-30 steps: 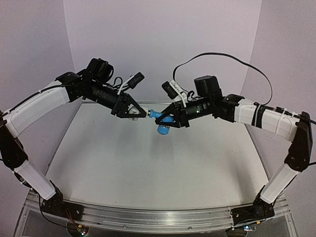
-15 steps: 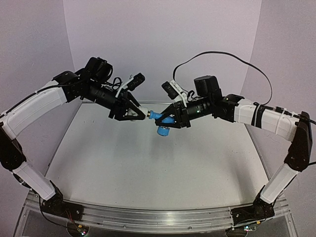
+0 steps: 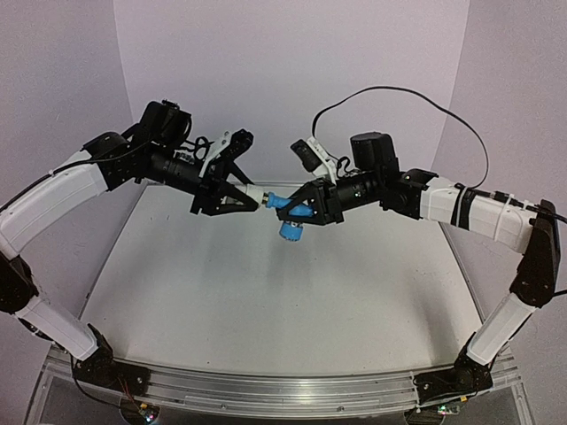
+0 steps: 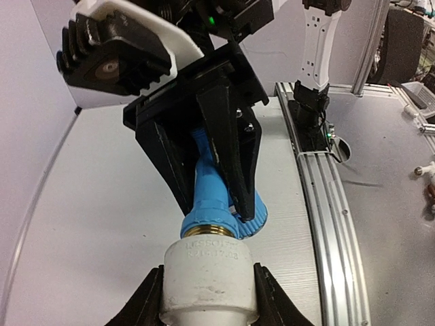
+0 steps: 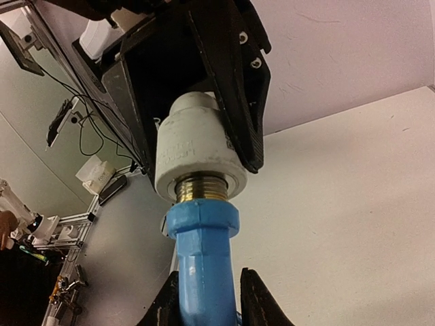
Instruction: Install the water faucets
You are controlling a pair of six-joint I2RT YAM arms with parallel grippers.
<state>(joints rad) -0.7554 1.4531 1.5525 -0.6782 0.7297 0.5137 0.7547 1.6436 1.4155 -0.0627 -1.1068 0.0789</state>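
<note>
Turning is seen in the left gripper [image 3: 254,199] since a moment ago, with the fitting [image 3: 260,197] squeezed in it and pressed end to end against the tap [image 3: 285,204] held tight in the right gripper [image 3: 289,211], above the table's [image 3: 266,301] far middle, so screwing seems begun.

- The left arm [image 3: 62,190] and right arm [image 3: 474,212] are clad in white shells, joined by black joints.
- Black, wedge-shaped fingers are carried by the left end effector [image 3: 257,197] and the right end effector [image 3: 289,209].
- Small silvery screws [image 5: 255,63] are set in the finger flanks.
- A white bracket [image 3: 217,146] is fitted at each wrist.
- A black cable [image 3: 399,93] is run from the right arm.
- A black band [image 3: 458,206] is wrapped around the right forearm shell.
</note>
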